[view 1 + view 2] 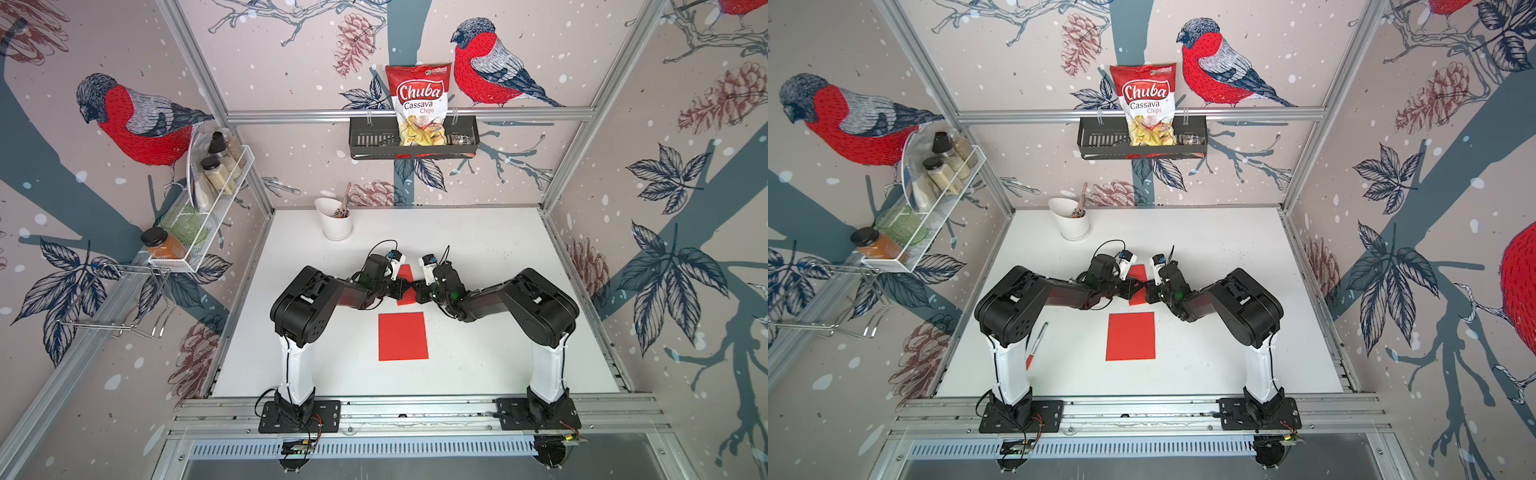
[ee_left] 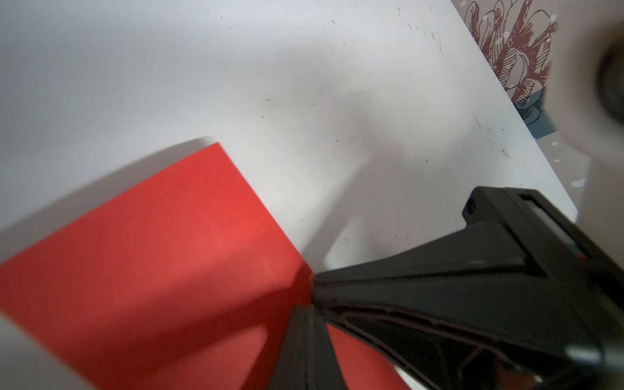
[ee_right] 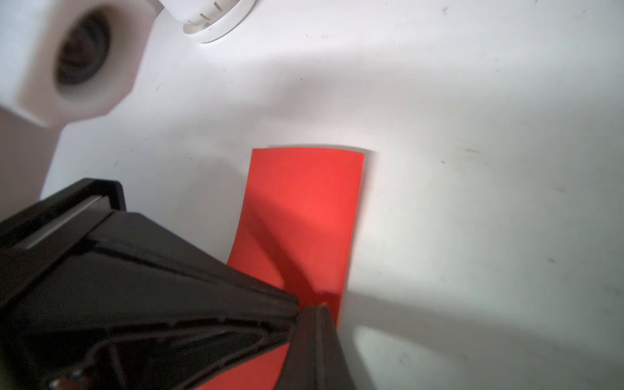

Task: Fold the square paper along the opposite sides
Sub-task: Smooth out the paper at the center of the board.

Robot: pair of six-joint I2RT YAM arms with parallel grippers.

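Observation:
A red square paper (image 1: 403, 336) (image 1: 1130, 336) lies flat on the white table, between the two arm bases and apart from both grippers. Farther back lies a narrower red paper strip (image 1: 405, 272) (image 1: 1138, 272) (image 2: 169, 253) (image 3: 310, 202), its far end slightly curled up. My left gripper (image 1: 405, 289) (image 1: 1137, 287) (image 2: 309, 305) and right gripper (image 1: 417, 289) (image 1: 1147, 291) (image 3: 317, 307) meet tip to tip over the strip's middle. Both are shut, tips down on the red strip. No paper shows between either pair of jaws. The arms hide the strip's middle in both top views.
A white cup (image 1: 337, 222) (image 1: 1073, 222) with utensils stands at the back left of the table. A marker pen (image 1: 1037, 340) lies beside the left arm. A black basket (image 1: 413, 139) with a chips bag hangs on the back wall, a wire rack (image 1: 208, 208) with jars on the left wall.

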